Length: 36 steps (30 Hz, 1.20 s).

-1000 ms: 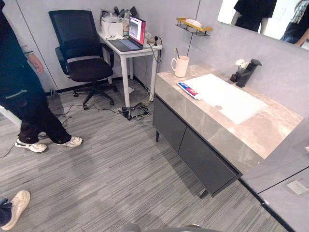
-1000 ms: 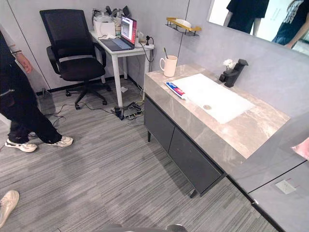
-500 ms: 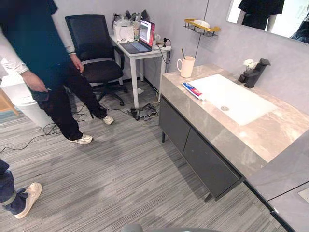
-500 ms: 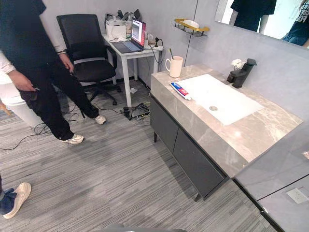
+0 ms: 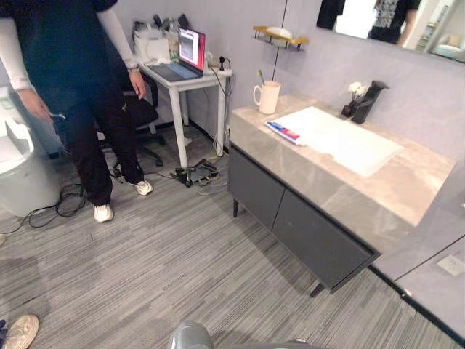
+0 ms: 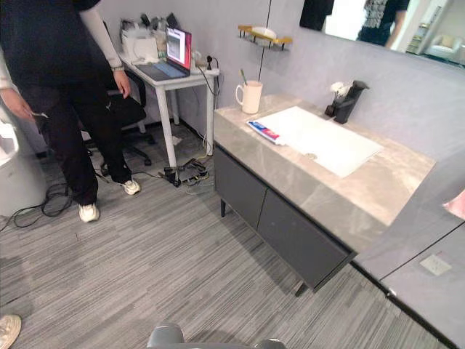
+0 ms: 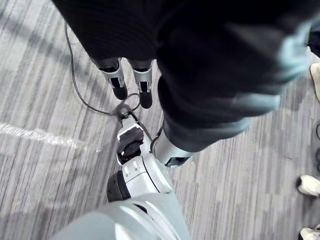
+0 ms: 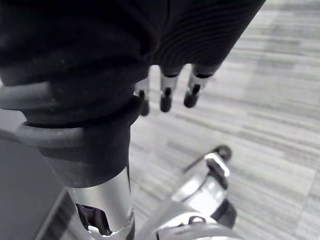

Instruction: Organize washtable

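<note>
Fingers (image 8: 166, 96) slack, person (image 5: 69, 65) near washtable (image 5: 410, 171)

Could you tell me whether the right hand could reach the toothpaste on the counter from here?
Probably not yet: the right hand hangs over the floor, while the toothpaste lies on the counter beside the sink, across the floor. Nothing blocks the way; stepping closer should do.

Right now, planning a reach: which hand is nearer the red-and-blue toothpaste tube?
Right, probably: the red-and-blue toothpaste tube lies ahead-right; right hand hangs on that side, left hand opposite.
</note>
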Tool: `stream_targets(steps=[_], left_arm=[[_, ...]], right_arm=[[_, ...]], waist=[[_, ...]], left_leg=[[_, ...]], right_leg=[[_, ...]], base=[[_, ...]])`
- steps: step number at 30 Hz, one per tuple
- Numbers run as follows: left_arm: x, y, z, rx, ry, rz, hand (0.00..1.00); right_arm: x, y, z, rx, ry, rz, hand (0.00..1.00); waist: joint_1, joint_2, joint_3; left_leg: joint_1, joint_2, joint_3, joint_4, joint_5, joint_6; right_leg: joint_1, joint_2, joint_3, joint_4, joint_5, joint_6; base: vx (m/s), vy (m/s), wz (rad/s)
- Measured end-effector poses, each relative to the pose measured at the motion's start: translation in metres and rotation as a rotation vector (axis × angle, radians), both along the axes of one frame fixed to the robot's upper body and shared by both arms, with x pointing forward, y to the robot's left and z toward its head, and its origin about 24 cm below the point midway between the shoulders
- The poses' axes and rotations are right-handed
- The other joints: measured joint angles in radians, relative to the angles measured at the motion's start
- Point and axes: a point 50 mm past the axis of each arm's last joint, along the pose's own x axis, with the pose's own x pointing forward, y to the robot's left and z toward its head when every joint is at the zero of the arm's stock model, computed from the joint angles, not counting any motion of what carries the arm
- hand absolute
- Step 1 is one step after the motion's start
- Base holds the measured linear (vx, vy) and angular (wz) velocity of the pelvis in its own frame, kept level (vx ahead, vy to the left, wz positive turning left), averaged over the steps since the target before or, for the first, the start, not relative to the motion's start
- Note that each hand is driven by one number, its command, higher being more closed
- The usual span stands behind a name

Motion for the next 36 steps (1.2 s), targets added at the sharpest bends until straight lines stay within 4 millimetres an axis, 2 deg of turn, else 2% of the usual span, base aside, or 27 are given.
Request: stream_targets(steps=[1,2,3,4,5,6,7,8,9,11,13,14,15,16,17,18,20,22,23,24,25,32,36], left_arm=[[-0.011,0.003,0.000,0.011,0.038,0.021,0.00],[-0.017,0.005,0.000,0.017,0.059,0.030,0.00],[-0.024,0.006,0.000,0.012,0.083,0.022,0.00],[-0.030,0.003,-0.002,-0.006,0.112,0.010,0.00],[-0.033,0.000,-0.003,-0.020,0.130,0.006,0.00],[-0.037,-0.001,-0.003,-0.035,0.158,-0.013,0.00],[-0.037,-0.002,-0.003,-0.038,0.166,-0.036,0.00],[-0.035,-0.002,-0.004,-0.038,0.167,-0.064,0.00],[-0.029,0.000,-0.004,-0.032,0.163,-0.123,0.00],[-0.022,0.005,-0.003,-0.017,0.155,-0.183,0.00],[-0.009,0.006,-0.002,-0.009,0.112,-0.241,0.00],[-0.006,0.005,-0.002,-0.007,0.105,-0.251,0.00],[-0.005,0.005,-0.002,-0.006,0.102,-0.255,0.00],[-0.004,0.004,-0.003,-0.008,0.099,-0.256,0.00],[-0.002,0.003,-0.003,-0.014,0.087,-0.258,0.00],[-0.001,0.001,-0.003,-0.021,0.079,-0.257,0.00],[0.003,-0.001,-0.004,-0.029,0.068,-0.248,0.00],[0.000,-0.003,-0.004,-0.035,0.069,-0.215,0.00],[-0.001,-0.001,-0.004,-0.030,0.065,-0.193,0.00],[-0.001,-0.002,-0.004,-0.034,0.066,-0.191,0.00],[0.007,0.000,-0.005,-0.047,0.051,-0.230,0.00],[0.007,-0.001,-0.005,-0.050,0.051,-0.233,0.00],[0.010,-0.003,-0.005,-0.051,0.045,-0.249,0.00]], right_arm=[[0.002,0.004,-0.002,0.017,0.000,-0.029,0.00],[0.003,0.005,-0.002,0.025,-0.003,-0.043,0.00],[0.000,0.007,-0.003,0.032,0.001,-0.074,0.00],[-0.001,0.008,-0.004,0.043,0.000,-0.121,0.00],[0.001,0.009,-0.004,0.050,-0.005,-0.144,0.00],[0.004,0.009,-0.004,0.059,-0.021,-0.184,0.00],[0.007,0.008,-0.004,0.062,-0.029,-0.195,0.00],[0.007,0.009,-0.004,0.066,-0.038,-0.209,0.00],[0.007,0.009,-0.004,0.075,-0.054,-0.233,0.00],[0.004,0.008,-0.004,0.079,-0.053,-0.240,0.00],[0.005,0.005,-0.003,0.067,-0.063,-0.235,0.00],[0.005,0.005,-0.002,0.062,-0.067,-0.229,0.00],[0.005,0.005,-0.002,0.062,-0.068,-0.223,0.00],[0.007,0.004,-0.002,0.060,-0.070,-0.207,0.00],[0.011,0.004,-0.002,0.057,-0.075,-0.180,0.00],[0.012,0.005,-0.002,0.057,-0.075,-0.173,0.00],[0.008,-0.001,-0.001,0.044,-0.063,-0.169,0.00],[0.003,-0.001,-0.002,0.046,-0.048,-0.163,0.00],[0.000,0.004,-0.003,0.067,-0.039,-0.145,0.00],[-0.002,0.003,-0.003,0.067,-0.033,-0.146,0.00],[0.001,0.002,-0.006,0.137,-0.029,-0.065,0.00],[0.001,0.002,-0.006,0.134,-0.024,-0.069,0.00],[0.001,0.001,-0.006,0.113,-0.012,-0.065,0.00]], waist=[[-0.002,-0.020,0.001],[-0.006,-0.025,0.000],[-0.006,-0.031,-0.002],[-0.002,-0.036,0.000],[-0.012,-0.031,0.000],[-0.043,-0.022,-0.001],[-0.058,-0.016,-0.002],[-0.065,-0.014,-0.002],[-0.087,-0.011,-0.004],[-0.105,-0.008,-0.003],[-0.104,0.005,0.001],[-0.105,0.009,-0.001],[-0.104,0.009,-0.001],[-0.103,0.010,-0.001],[-0.101,0.012,-0.002],[-0.095,0.020,-0.006],[-0.081,0.029,-0.007],[-0.079,0.024,-0.010],[-0.072,-0.002,-0.003],[-0.064,0.008,-0.005],[-0.048,0.016,0.033],[-0.045,0.016,0.026],[-0.027,0.018,0.017]], left_leg=[[0.000,-0.013,0.053,0.020,-0.022,0.019],[0.003,-0.017,0.077,0.029,-0.026,0.023],[0.012,-0.029,0.113,0.039,-0.035,0.041],[0.025,-0.058,0.155,0.045,-0.045,0.061],[0.026,-0.067,0.166,0.046,-0.049,0.070],[0.028,-0.079,0.187,0.034,-0.050,0.088],[0.040,-0.088,0.206,0.006,-0.042,0.109],[0.062,-0.093,0.234,-0.032,-0.026,0.134],[0.097,-0.112,0.252,-0.096,0.007,0.161],[0.131,-0.132,0.261,-0.156,0.037,0.175],[0.165,-0.147,0.292,-0.200,0.047,0.186],[0.188,-0.146,0.320,-0.222,0.048,0.188],[0.202,-0.145,0.337,-0.237,0.050,0.191],[0.230,-0.140,0.369,-0.271,0.058,0.190],[0.248,-0.139,0.401,-0.304,0.069,0.185],[0.255,-0.139,0.409,-0.313,0.073,0.184],[0.265,-0.149,0.406,-0.353,0.115,0.196],[0.276,-0.163,0.401,-0.351,0.178,0.196],[0.257,-0.178,0.369,-0.326,0.177,0.195],[0.268,-0.185,0.339,-0.401,0.180,0.194],[0.305,-0.233,0.231,-0.612,0.321,0.175],[0.305,-0.245,0.195,-0.629,0.327,0.177],[0.315,-0.263,0.176,-0.675,0.357,0.182]], right_leg=[[0.011,-0.013,0.030,-0.002,0.009,0.022],[0.011,-0.011,0.028,0.006,0.019,0.030],[0.021,-0.006,0.021,-0.010,0.074,-0.002],[0.021,-0.038,-0.020,-0.058,0.168,-0.037],[0.021,-0.046,-0.016,-0.081,0.214,-0.048],[0.006,-0.054,-0.023,-0.099,0.320,-0.080],[-0.012,-0.055,-0.042,-0.095,0.399,-0.114],[-0.035,-0.053,-0.061,-0.066,0.438,-0.143],[-0.063,-0.040,-0.118,0.043,0.434,-0.155],[-0.062,-0.009,-0.185,0.122,0.422,-0.174],[-0.065,0.016,-0.262,0.174,0.389,-0.210],[-0.074,0.028,-0.289,0.202,0.343,-0.162],[-0.077,0.041,-0.310,0.214,0.315,-0.146],[-0.076,0.073,-0.376,0.212,0.273,-0.133],[-0.069,0.088,-0.472,0.161,0.250,-0.144],[-0.064,0.084,-0.511,0.124,0.249,-0.149],[0.017,0.086,-0.581,-0.077,0.265,-0.170],[0.084,0.076,-0.583,-0.197,0.307,-0.157],[0.115,0.050,-0.574,-0.247,0.323,-0.146],[0.124,0.051,-0.572,-0.262,0.325,-0.144],[0.152,0.050,-0.588,-0.396,0.370,-0.102],[0.171,0.042,-0.621,-0.409,0.371,-0.101],[0.185,0.027,-0.653,-0.432,0.381,-0.099]], base=[[0.14,0.659,-1.10],[0.15,0.536,-0.84],[0.14,0.460,-0.93],[0.11,0.466,-0.89],[0.03,0.472,-0.72],[-0.04,0.488,-0.38],[-0.04,0.478,-0.37],[-0.05,0.512,-0.26],[-0.02,0.366,-0.03],[0.01,0.255,0.10],[0.05,0.213,-0.30],[0.05,0.154,-0.58],[0.06,0.098,-0.75],[0.07,0.037,-0.81],[0.08,0.016,-0.83],[0.14,0.008,-0.94],[0.16,0.000,-0.97],[0.12,-0.026,-0.51],[0.08,-0.051,-0.23],[0.04,-0.047,-0.14],[0.01,-0.019,-0.04],[0.00,-0.002,0.11],[0.00,-0.005,0.23]])
